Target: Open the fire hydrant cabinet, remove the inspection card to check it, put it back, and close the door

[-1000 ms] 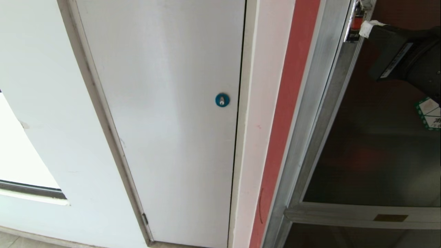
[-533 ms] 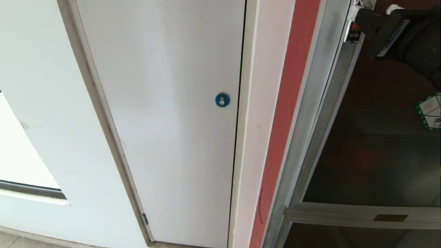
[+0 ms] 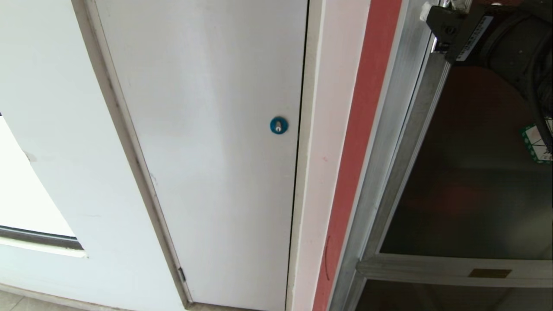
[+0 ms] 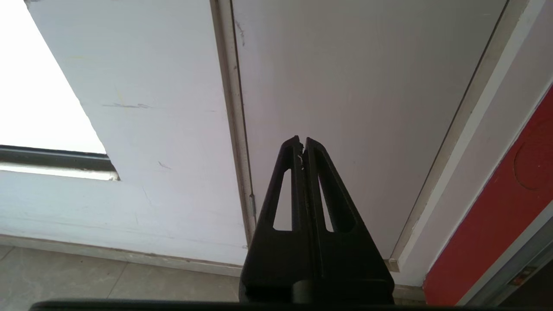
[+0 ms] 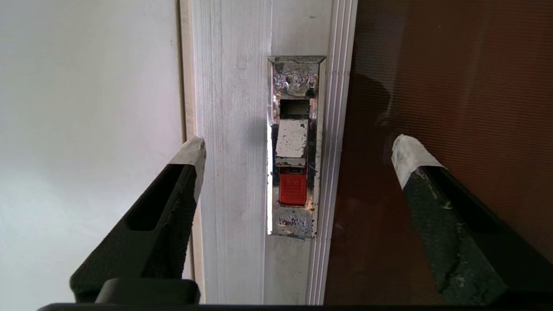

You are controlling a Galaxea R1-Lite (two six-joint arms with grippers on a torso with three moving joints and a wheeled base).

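My right gripper (image 5: 298, 149) hangs in front of the tall brushed-aluminium-framed fire hydrant cabinet (image 3: 389, 142), jaws spread wide with nothing between them. Its white-taped fingertips (image 5: 192, 151) straddle the small chromed latch plate with a red push tab (image 5: 294, 147), which is set into the left upright of the aluminium-framed, dark tinted glass door (image 3: 471, 185), near its upper part. The door looks shut against the frame, so I judge the opening step is hardly begun and the inspection card, which I can see partly behind my arm, is on the glass.

My left gripper (image 4: 302, 149) is parked low with its jaws pressed together, pointing at the plain white panel door with the blue round lock (image 3: 278, 125), beside the cabinet.

The risks from here, as I judge them: one tip sits over the wall side and the other over the glass, so closing here would probably grab nothing. If I push in off-centre, a tip may skid across the upright or press the glass instead of the red tab. The tab is small and the plate shiny, so the latch might not release, and pulling then would strain the door.
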